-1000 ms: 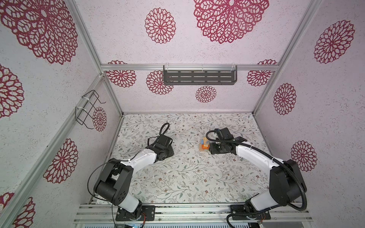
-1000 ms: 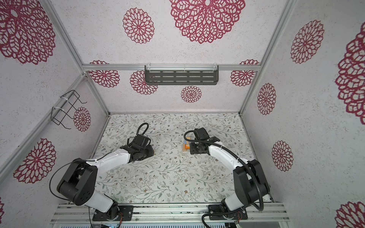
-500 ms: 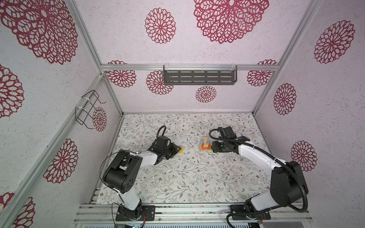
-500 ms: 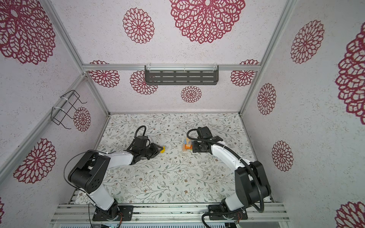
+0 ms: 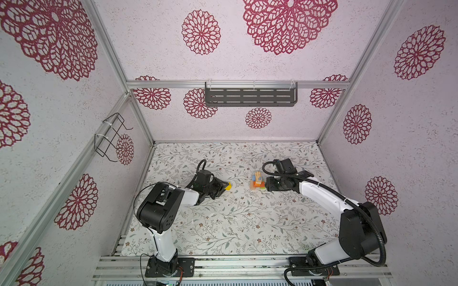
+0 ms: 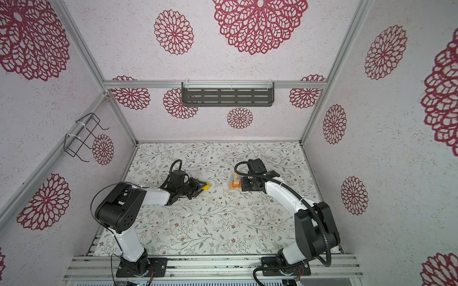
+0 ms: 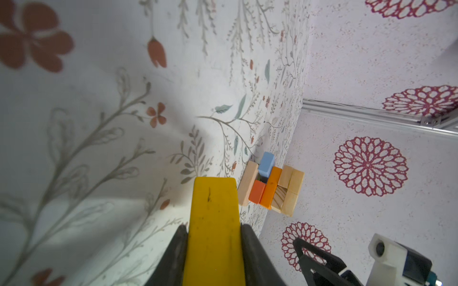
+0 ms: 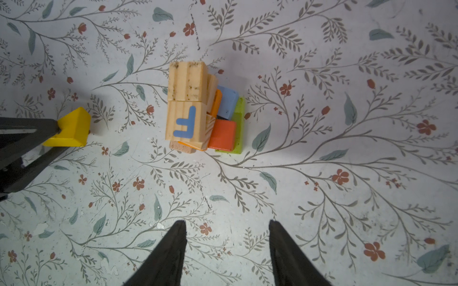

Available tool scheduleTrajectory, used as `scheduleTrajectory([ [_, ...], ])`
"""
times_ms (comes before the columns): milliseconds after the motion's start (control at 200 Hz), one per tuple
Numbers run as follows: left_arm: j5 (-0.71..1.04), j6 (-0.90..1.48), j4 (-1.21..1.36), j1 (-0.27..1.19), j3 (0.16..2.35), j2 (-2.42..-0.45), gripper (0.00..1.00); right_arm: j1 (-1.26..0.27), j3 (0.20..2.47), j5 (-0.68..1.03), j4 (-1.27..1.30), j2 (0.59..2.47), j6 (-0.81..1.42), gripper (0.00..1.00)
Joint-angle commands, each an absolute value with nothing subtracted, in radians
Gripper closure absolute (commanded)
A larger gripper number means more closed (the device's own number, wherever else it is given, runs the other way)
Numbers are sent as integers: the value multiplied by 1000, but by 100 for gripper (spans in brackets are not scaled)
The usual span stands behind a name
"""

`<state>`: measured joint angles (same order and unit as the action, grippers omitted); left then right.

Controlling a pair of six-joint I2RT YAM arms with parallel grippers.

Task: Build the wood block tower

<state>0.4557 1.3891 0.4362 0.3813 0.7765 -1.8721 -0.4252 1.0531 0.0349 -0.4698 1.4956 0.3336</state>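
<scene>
A yellow block (image 8: 71, 128); the tower (image 8: 198, 109) mixes tan, orange, blue, lime (one cube (image 8: 187, 122) bears a blue F); floral tabletop (image 8: 322, 198), crimson-rosette walls (image 5: 198, 32).

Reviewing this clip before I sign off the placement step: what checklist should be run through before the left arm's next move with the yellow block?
1. Grip on the yellow block: ok. The left gripper has its jaws closed on both sides of it.
2. The right gripper out of the way: ok. Jaws open, empty, apart from the tower.
3. Path to the tower: ok. Only bare table lies between block and tower.
4. Landing spot: ok. The F cube and another natural cube sit side by side on top.
5. Lower layers square: cannot tell. They look skewed in the right wrist view, but the angle may cause that.
</scene>
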Motion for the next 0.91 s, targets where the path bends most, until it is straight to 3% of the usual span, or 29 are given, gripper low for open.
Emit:
scheduleTrajectory([
  [0,503,1510,570,368,780,-1928,79,-415,1062,25,-463,1467,338,43],
  [330,509,1663,717,342,760,-2030,79,-407,1052,16,-446,1467,352,43],
  [465,509,1726,815,337,751,-2067,73,-406,1052,19,-442,1470,351,42],
  [901,508,1688,776,332,749,-2047,49,-405,1051,16,-442,1468,348,40],
])
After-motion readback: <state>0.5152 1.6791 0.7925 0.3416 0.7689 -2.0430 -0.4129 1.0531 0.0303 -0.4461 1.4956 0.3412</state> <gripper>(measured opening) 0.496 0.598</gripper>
